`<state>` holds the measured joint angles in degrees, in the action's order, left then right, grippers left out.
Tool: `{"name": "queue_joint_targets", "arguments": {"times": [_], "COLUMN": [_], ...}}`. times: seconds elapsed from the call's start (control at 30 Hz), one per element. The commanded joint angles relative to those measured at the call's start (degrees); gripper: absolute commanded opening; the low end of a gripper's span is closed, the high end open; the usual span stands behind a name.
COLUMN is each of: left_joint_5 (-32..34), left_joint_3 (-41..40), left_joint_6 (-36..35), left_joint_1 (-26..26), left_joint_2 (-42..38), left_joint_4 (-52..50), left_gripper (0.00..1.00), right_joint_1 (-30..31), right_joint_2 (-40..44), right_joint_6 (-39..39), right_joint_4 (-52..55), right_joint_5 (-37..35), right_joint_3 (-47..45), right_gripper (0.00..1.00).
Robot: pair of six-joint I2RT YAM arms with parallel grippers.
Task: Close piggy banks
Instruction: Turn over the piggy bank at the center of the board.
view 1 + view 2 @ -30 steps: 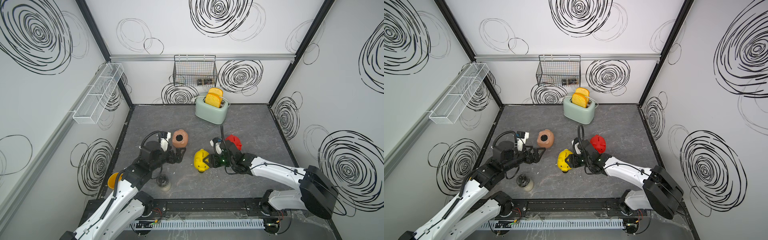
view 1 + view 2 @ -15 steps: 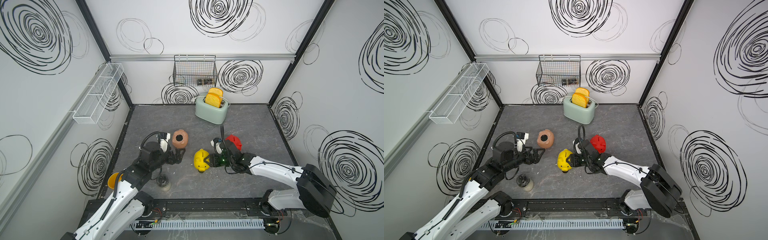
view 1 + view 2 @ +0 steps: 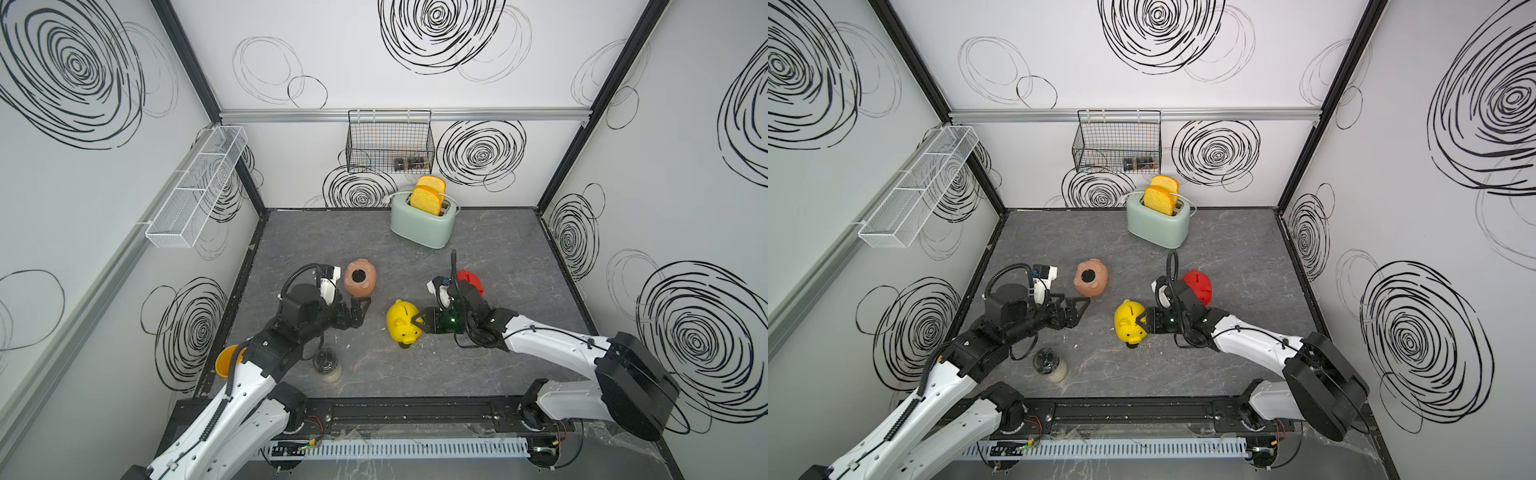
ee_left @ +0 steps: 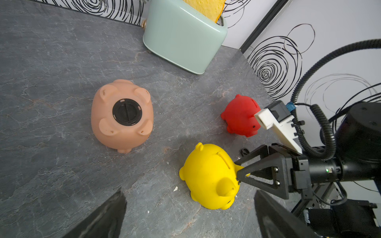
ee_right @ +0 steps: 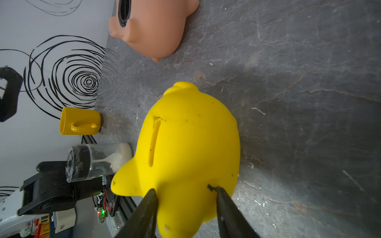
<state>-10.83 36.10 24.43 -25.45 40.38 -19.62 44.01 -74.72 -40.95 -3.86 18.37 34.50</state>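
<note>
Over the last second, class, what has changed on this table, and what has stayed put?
The right gripper has narrowed its jaws around the yellow piggy bank; its fingertips now touch both sides. The pig itself has turned slightly. The left gripper stays wide open, beside the pink piggy bank; the red piggy bank is unmoved.

The grey tabletop point(image 3: 498, 257) bears pink pig point(image 3: 360, 277), yellow pig point(image 3: 401, 324), red pig point(image 3: 471, 280), toaster point(image 3: 422, 228), jar point(image 3: 328, 365) and mug point(image 5: 80, 121).
</note>
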Motion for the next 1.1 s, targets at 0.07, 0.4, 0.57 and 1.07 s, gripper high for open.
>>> {"name": "queue_joint_targets", "arguments": {"times": [0.07, 0.4, 0.57, 1.07], "left_joint_5": [0.5, 1.1, 1.2, 1.5], "left_joint_3": [-0.3, -0.4, -0.4, -0.3], "left_joint_6": [-0.8, -0.7, -0.7, -0.7], "left_joint_1": [-0.5, -0.7, -0.8, -1.0], "left_joint_2": [-0.7, -0.8, -0.8, -1.1], "left_joint_4": [1.3, 1.2, 1.3, 1.2], "left_gripper": [1.0, 1.0, 1.0, 0.99], "right_joint_1": [-1.6, -4.2, -5.0, -7.3], "right_joint_2": [1.5, 3.0, 2.6, -0.5], "right_joint_6": [-1.5, -1.8, -2.2, -2.4], "right_joint_4": [1.2, 0.6, -0.2, -1.0], "right_joint_5": [0.8, 2.8, 3.2, 3.1], "right_joint_3": [-2.5, -4.6, -5.4, -4.3], "right_gripper": [0.47, 0.45, 0.45, 0.44]}}
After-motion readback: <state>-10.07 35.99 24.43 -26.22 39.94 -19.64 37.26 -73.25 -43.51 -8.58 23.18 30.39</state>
